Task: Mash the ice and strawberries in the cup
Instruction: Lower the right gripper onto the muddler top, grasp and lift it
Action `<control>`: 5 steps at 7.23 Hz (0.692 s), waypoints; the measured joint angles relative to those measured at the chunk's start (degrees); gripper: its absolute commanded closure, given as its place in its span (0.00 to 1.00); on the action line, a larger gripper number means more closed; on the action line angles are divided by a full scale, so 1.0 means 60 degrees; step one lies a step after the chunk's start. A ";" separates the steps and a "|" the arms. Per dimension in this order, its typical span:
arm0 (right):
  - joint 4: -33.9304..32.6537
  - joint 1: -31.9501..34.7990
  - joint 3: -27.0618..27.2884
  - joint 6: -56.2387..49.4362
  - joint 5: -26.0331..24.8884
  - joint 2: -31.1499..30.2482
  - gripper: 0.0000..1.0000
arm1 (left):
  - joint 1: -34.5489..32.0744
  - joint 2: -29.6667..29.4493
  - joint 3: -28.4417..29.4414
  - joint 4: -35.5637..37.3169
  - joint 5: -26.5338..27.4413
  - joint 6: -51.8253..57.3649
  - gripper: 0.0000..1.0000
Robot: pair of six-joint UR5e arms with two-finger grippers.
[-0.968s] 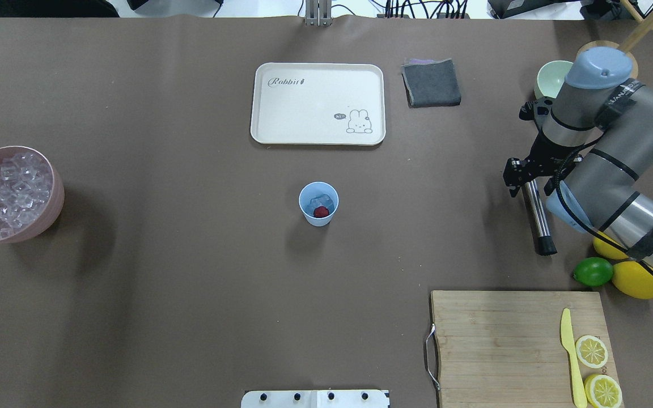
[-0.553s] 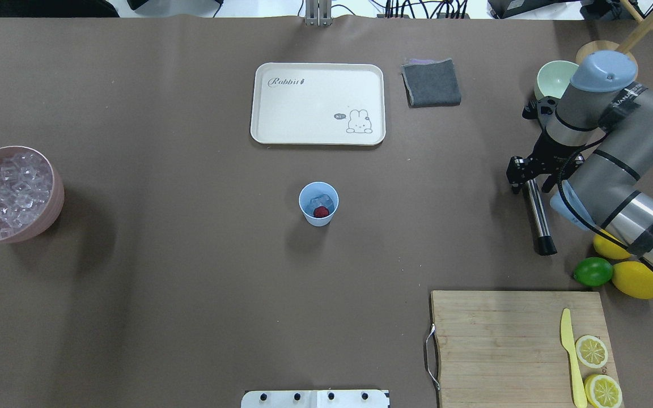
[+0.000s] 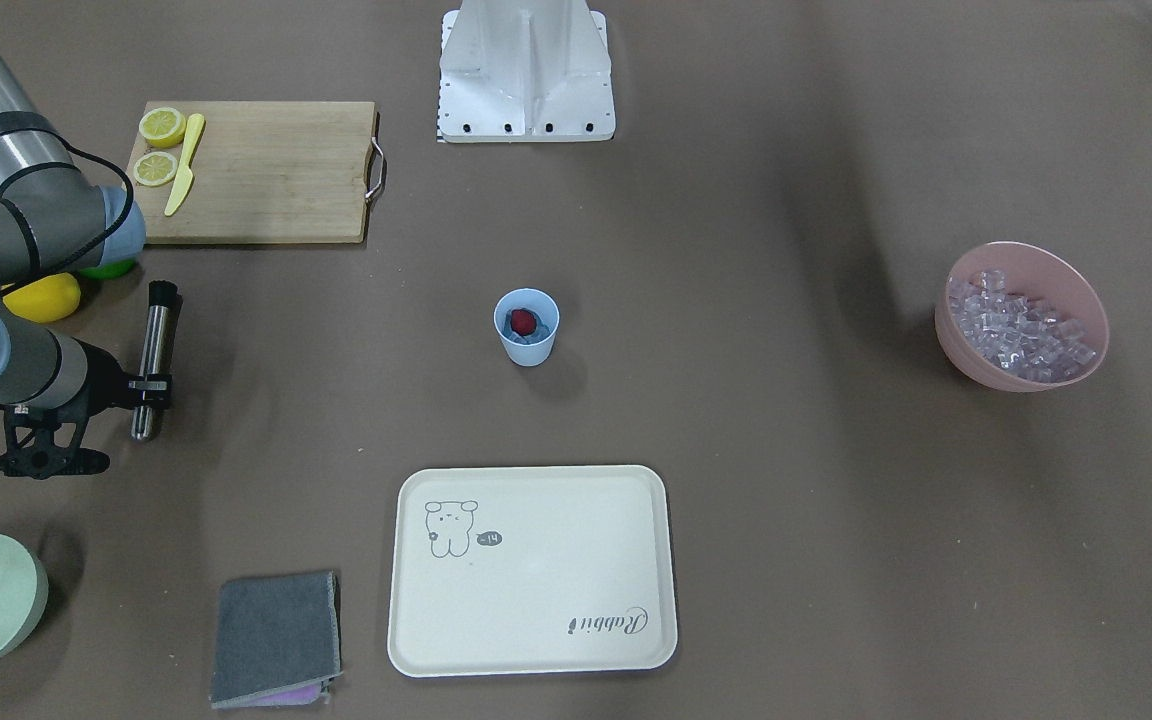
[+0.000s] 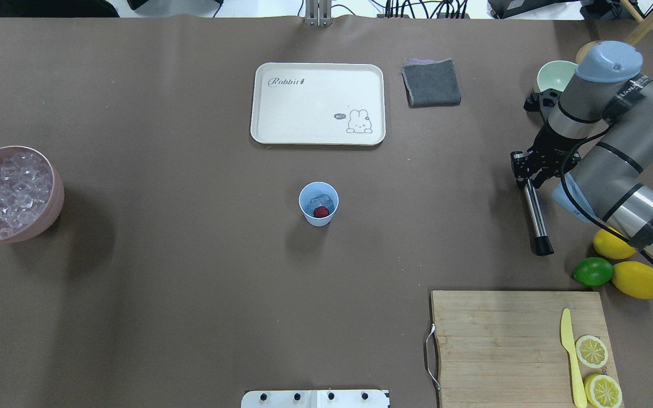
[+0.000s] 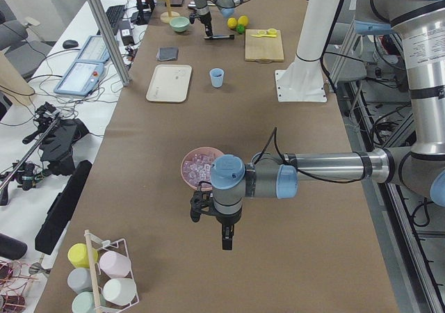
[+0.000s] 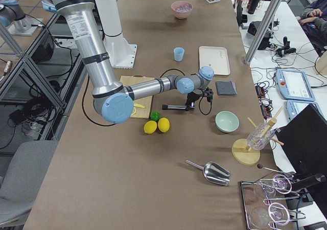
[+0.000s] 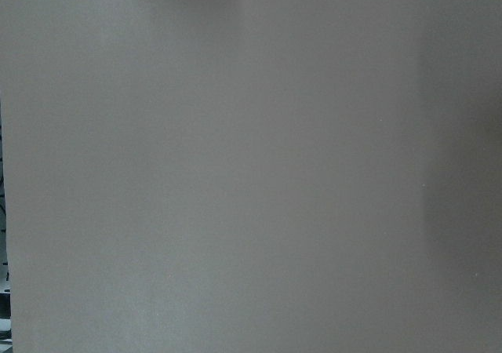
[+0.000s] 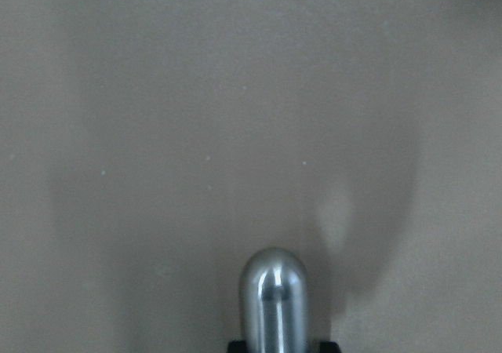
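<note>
A brown table seen from above. A light-blue cup [image 4: 318,219] stands upright at the middle of the table, well apart from both arms. Inside it lie a red strawberry [image 4: 321,212] and a little clear ice [image 4: 321,200]. Many more ice cubes fill a pink bowl [image 4: 58,195] at the table's left edge.

At the right side, the right gripper [image 4: 526,177] is closing on one end of a muddler [image 4: 535,218], a steel rod with a black tip. The rod is level, its black tip pointing to the near side. The wrist view shows its rounded steel end over bare table, with a shadow beside it.

The left gripper [image 5: 227,238] shows only in a side view, over bare table left of the pink bowl. I cannot tell whether its fingers are apart or together.

A cream tray [image 4: 304,107] lies beyond the cup, with a grey cloth [image 4: 431,84] to its right. Near right is a wooden board [image 4: 502,340] with a yellow knife [image 4: 570,354]; two lemons [image 4: 637,279] and a lime [image 4: 593,271] lie just beyond it.
</note>
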 measured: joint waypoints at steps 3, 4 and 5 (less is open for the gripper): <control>-0.0002 0.0012 0.0088 0.0003 0.0010 -0.0002 1.00 | -0.0001 -0.0013 0.0227 -0.0379 -0.0011 -0.0024 0.01; -0.0017 0.0023 0.0201 0.0000 0.0021 -0.0004 1.00 | -0.0005 -0.0015 0.0228 -0.0393 -0.0011 -0.0029 0.01; -0.0025 0.0035 0.0314 -0.0002 0.0020 -0.0003 1.00 | -0.0005 -0.0016 0.0225 -0.0394 -0.0011 -0.0031 0.01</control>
